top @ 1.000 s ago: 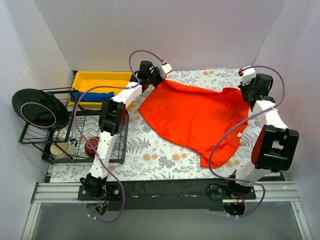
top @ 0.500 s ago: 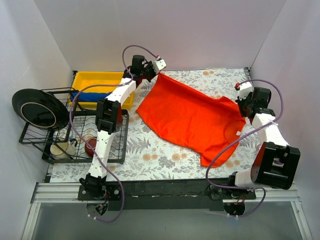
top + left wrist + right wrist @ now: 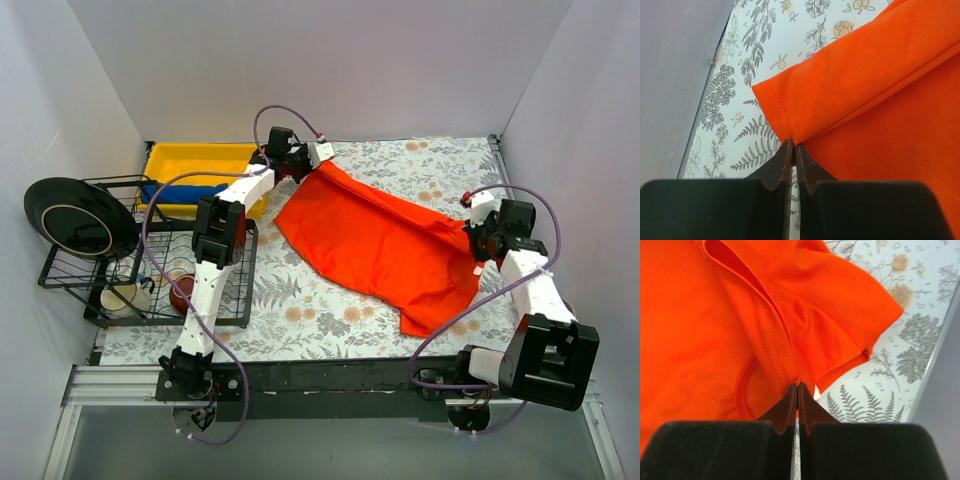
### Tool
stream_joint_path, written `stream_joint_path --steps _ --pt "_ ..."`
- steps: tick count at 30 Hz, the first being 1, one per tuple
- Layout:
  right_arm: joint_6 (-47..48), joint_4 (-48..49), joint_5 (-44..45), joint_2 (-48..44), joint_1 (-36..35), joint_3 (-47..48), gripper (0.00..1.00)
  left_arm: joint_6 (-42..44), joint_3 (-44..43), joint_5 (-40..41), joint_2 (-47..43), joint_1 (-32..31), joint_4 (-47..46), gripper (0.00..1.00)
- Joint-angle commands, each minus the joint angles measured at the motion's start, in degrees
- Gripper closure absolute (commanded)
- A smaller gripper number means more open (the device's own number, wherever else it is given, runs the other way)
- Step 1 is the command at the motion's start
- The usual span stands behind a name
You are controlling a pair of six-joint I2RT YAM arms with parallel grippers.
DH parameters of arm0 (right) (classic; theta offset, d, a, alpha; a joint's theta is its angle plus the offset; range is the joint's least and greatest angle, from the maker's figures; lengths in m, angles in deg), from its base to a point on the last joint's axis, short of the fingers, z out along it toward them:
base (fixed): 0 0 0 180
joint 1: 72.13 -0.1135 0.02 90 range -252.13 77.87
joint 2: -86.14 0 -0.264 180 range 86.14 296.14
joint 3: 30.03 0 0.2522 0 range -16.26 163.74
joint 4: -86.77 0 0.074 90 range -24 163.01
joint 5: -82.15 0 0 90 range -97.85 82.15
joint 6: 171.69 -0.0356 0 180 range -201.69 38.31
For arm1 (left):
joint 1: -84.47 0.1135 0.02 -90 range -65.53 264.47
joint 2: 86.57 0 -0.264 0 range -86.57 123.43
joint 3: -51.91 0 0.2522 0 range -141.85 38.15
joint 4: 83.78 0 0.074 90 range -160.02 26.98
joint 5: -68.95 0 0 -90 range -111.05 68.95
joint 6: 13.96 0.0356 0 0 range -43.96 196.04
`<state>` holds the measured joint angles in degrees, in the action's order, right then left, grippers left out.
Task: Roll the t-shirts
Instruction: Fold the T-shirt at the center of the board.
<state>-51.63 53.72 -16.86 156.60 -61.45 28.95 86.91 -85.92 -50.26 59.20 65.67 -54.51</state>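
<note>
My left tool [image 3: 792, 146] and right tool [image 3: 797, 385] each pinched an edge of the orange-red t-shirt [image 3: 380, 245] tight. It seemed limp and light, best gripped at corners.

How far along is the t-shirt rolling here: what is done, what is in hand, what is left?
Done: the orange-red t-shirt lies on the floral table, with no roll formed yet. In hand: the left claw and the right claw are each shut on an edge of it. Left: rolling it; the blue t-shirt already lies rolled up in the yellow bin.
</note>
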Motion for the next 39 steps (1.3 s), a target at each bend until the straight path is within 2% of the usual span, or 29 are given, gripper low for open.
stream_joint_path --steps 1,11,16,25,33,34,35,36,37,39 --pt "-2.5 -2.9 -1.8 -3.2 -1.3 -2.5 0.99 2.4 1.3 0.3 -5.9 0.4 1.2 1.0" --pt "-4.3 -3.0 -1.5 -4.2 -2.7 -4.4 0.99 3.1 4.4 1.2 -8.8 1.5 4.3 1.0" --pt "-4.7 -3.2 -2.4 -4.1 -2.8 -5.0 0.99 5.6 10.3 1.4 -12.4 2.2 4.5 1.0" --pt "-5.3 -4.1 -4.5 -3.7 -3.7 -5.4 0.99 6.5 11.2 2.4 -13.3 2.5 6.6 1.0" --pt "0.9 -15.1 -10.1 -3.7 -4.0 -2.9 0.98 7.9 12.4 3.7 -13.9 3.2 10.1 1.0" --pt "1.8 -16.4 -11.7 -4.4 -4.0 -2.3 0.91 7.9 12.4 4.0 -14.5 3.7 10.2 1.0" --pt "2.7 -17.3 -12.2 -4.4 -4.1 -1.3 0.79 7.9 12.4 4.2 -14.7 4.0 10.3 0.93" --pt "3.2 -18.1 -11.9 -4.4 -4.0 0.6 0.62 7.9 11.7 4.3 -14.8 4.1 10.9 0.85" --pt "3.2 -18.1 -11.0 -4.0 -3.9 1.9 0.57 7.7 11.0 4.4 -15.0 4.3 11.3 0.79" --pt "2.9 -18.7 -10.8 -2.5 -3.6 6.0 0.52 6.4 9.4 3.6 -15.0 4.5 11.5 0.63"
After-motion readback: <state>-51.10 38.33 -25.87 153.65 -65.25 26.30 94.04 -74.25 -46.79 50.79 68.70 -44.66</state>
